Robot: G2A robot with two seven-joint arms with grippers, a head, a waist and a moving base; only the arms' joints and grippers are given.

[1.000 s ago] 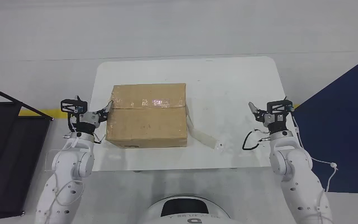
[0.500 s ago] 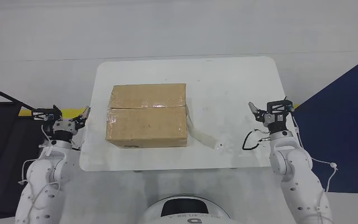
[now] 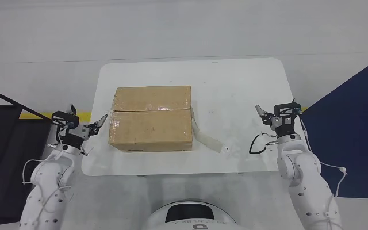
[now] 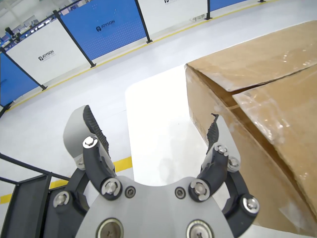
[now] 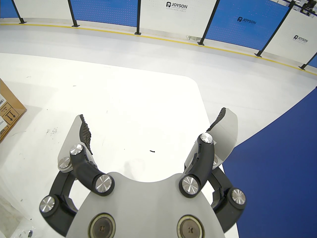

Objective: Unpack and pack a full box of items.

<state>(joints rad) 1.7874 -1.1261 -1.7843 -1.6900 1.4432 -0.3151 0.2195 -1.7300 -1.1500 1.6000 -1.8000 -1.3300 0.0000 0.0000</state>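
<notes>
Overhead camera looks down; both wrist cameras sit low, sharing table (image 3: 241, 92) and box (image 3: 152, 118).

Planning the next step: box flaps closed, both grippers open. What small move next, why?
Probably slide the left gripper toward the box end and work a finger into the seam: it gapes there, and the open gripper sits close beside it.

Lighting is bright and even, coming from overhead. Tabletop (image 3: 241, 86) is nearly washed out white in the wrist views. Box (image 3: 152, 118) throws only a thin soft shadow along its robot-side edge. Glare streaks sit on the clear tape (image 3: 152, 106) across the box top, with the same sheen in left wrist view. Faint grey shadow smudges lie on the tabletop just ahead of left tool (image 4: 150, 112) and right tool (image 5: 152, 113). Both wrist views bend hard at the edges, and the fence panels (image 5: 173, 6) beyond the box curve.
</notes>
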